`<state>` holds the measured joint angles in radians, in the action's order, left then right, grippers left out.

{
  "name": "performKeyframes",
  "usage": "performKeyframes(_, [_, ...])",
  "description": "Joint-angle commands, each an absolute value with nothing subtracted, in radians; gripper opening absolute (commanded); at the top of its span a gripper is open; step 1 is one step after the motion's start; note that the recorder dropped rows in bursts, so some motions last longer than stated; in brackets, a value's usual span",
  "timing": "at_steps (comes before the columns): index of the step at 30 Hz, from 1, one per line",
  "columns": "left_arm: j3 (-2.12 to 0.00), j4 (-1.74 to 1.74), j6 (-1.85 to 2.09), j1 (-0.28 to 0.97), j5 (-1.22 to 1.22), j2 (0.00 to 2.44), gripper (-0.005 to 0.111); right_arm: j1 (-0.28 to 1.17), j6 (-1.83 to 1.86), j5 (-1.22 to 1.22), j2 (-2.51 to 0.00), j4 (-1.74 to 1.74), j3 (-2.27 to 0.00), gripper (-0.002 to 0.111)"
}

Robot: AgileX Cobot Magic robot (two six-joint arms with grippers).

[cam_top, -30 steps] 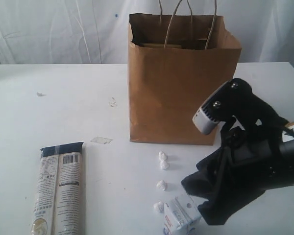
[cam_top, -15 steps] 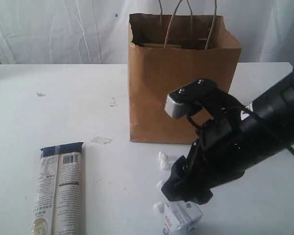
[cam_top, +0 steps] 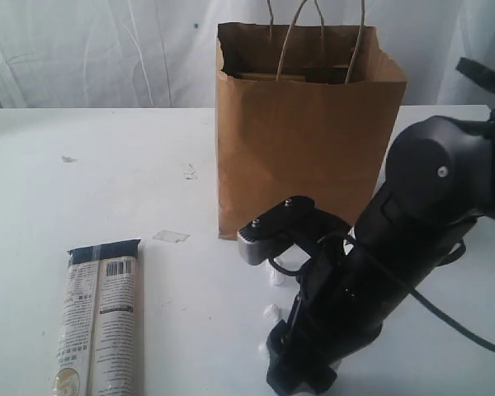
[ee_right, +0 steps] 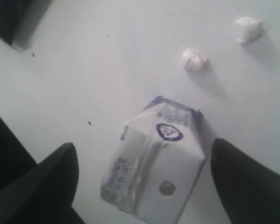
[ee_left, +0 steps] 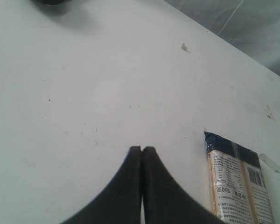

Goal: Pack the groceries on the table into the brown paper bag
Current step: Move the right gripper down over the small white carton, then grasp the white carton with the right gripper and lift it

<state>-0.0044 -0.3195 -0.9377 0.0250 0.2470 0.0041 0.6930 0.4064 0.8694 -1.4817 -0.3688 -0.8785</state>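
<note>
- Right end effector (ee_right: 143, 145): jaws stand wide, one finger on each side of the small white carton (ee_right: 151, 163). Neither finger touches it and nothing is held. In the exterior view it (cam_top: 301, 375) hangs low over the bench (cam_top: 107, 165), in front of the brown paper bag (cam_top: 301, 140).
- Small white carton: rests on the bench in front of the bag's front face, near it. The arm hides it in the exterior view. Its gabled end and a round foil spot face the right wrist camera. Whether it stands or lies cannot be told.
- Handling, as judged: light; thin card walls that dent under hard pressure; a coated skin that may slip.
- Hold, as judged: grip the two flat side walls at mid-body, clear of the gable folds and the foil spot. Use moderate force.
- Paper balls (ee_right: 194, 59): lie between carton and bag, apart from the carton. They are not cargo.
- Left end effector (ee_left: 141, 151): fingers pressed together, holding nothing, above bare bench.
- Long printed packet (cam_top: 99, 318): lies flat, in front of the bag and well to its left in the exterior view. It is still to be packed.
- Brown paper bag: upright, mouth open, handles raised. The walls look soft and the handles may snag, so lower the carton through the middle of the mouth.
</note>
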Motion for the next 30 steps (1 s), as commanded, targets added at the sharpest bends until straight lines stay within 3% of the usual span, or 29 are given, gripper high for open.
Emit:
performKeyframes(1, [0.0, -0.321, -0.936, 0.023, 0.246, 0.0, 0.0, 0.702, 0.293, 0.853, -1.514, -0.242, -0.885, 0.073])
performKeyframes(4, [0.0, -0.321, -0.936, 0.023, 0.246, 0.0, 0.0, 0.702, 0.275, 0.86, -1.52, -0.226, -0.885, 0.071])
performKeyframes(14, [0.0, -0.321, -0.936, 0.023, 0.246, 0.0, 0.0, 0.702, 0.275, 0.862, -1.514, -0.251, -0.885, 0.046])
performKeyframes(30, [0.0, -0.321, -0.936, 0.023, 0.246, 0.0, 0.0, 0.702, 0.02, 1.097, -1.082, 0.116, -1.057, 0.045])
